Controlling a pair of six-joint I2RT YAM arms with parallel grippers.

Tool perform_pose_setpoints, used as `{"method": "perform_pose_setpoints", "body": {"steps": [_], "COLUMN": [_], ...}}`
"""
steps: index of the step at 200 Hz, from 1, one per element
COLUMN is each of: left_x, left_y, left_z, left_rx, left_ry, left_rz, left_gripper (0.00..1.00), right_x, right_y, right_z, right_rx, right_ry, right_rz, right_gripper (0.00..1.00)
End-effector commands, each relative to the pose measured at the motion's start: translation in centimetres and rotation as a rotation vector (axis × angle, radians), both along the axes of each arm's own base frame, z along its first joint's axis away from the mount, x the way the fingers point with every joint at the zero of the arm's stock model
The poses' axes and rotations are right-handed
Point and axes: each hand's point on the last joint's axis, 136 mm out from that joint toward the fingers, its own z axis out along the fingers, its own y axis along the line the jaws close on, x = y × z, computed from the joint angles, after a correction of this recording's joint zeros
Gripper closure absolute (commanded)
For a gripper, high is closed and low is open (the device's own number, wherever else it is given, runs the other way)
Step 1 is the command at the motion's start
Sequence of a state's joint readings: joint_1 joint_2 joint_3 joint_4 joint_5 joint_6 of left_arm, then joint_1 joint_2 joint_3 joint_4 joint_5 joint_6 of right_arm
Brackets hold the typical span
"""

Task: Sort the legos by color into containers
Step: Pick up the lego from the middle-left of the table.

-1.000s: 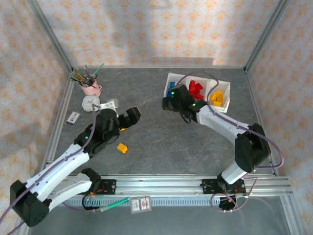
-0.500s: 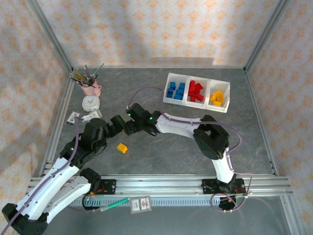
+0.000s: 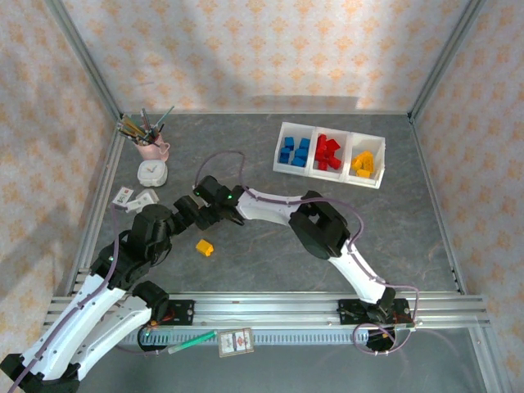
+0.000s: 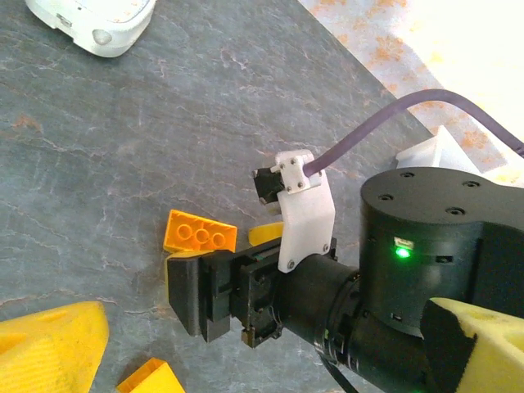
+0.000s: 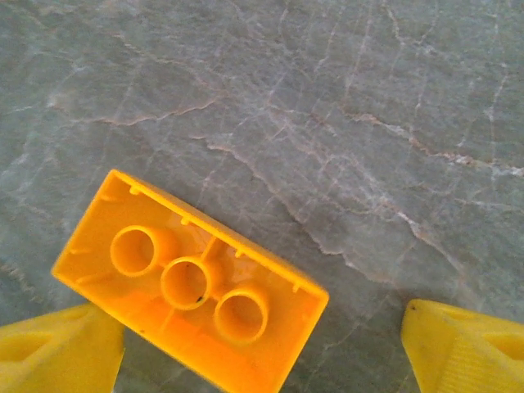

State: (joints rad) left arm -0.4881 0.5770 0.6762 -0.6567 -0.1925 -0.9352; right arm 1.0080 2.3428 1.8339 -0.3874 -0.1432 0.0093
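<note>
An upside-down yellow-orange lego lies on the grey table between the fingers of my open right gripper, closer to its left finger. The left wrist view shows this lego beside the right gripper's black body. My left gripper is open, its yellow fingers spread wide just left of the right gripper. From above, the right gripper and left gripper crowd together left of centre. A second yellow lego lies just in front of them. The white three-compartment tray holds blue, red and yellow legos, left to right.
A pink cup of pens stands at the back left, with a white timer and small cards before it. The right arm's cable loops over the table's middle. A metal rail runs along the near edge.
The right arm has swung from the tray across to the left and now hangs over the yellow lego. The left arm has drawn back toward the near left.
</note>
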Motion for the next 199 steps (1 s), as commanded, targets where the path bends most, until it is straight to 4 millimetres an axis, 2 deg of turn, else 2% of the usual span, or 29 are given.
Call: {"method": "perform_pose_setpoints", "body": {"steps": [1,23,44,77,126,139,172,199], "left_x": [-0.5,-0.5,-0.4,-0.4,0.0,0.1,0.6,1.5], "left_y": [1.2,1.2,1.1,1.2,0.6,0.4,-0.6,-2.1], "left_z": [0.1,0.0,0.1,0.0,0.3,0.5,1.4,1.9], "left_rx": [0.014,0.007,0.002,0.003,-0.012,-0.016,-0.019,-0.031], "left_ry": [0.005,0.001,-0.001,-0.002,-0.009,-0.015,-0.037,-0.051], "left_rz": [0.050,0.054,0.053,0.056,0.037,0.025,-0.026,-0.092], "left_gripper": [0.01,0.01,0.01,0.01,0.01,0.01,0.01,0.01], "right_x": [0.8,1.8,1.9,1.4,1.3,1.2,1.8,2.6], "right_y": [0.3,1.0,1.4,1.4,1.3,1.2,-1.0,-5.2], "right_z": [-0.5,-0.7,-1.1,-1.5,0.2,1.0,4.4,7.7], "right_rx": [-0.049,-0.052,-0.052,-0.058,-0.028,-0.012,0.044,0.105], "right_ry": [-0.040,-0.057,-0.052,-0.032,-0.037,-0.033,-0.034,-0.038], "right_rz": [0.002,-0.016,-0.007,0.014,0.004,-0.004,-0.089,-0.215], "right_gripper": [0.13,0.16,0.22,0.41,0.67,0.71,0.76,0.76]}}
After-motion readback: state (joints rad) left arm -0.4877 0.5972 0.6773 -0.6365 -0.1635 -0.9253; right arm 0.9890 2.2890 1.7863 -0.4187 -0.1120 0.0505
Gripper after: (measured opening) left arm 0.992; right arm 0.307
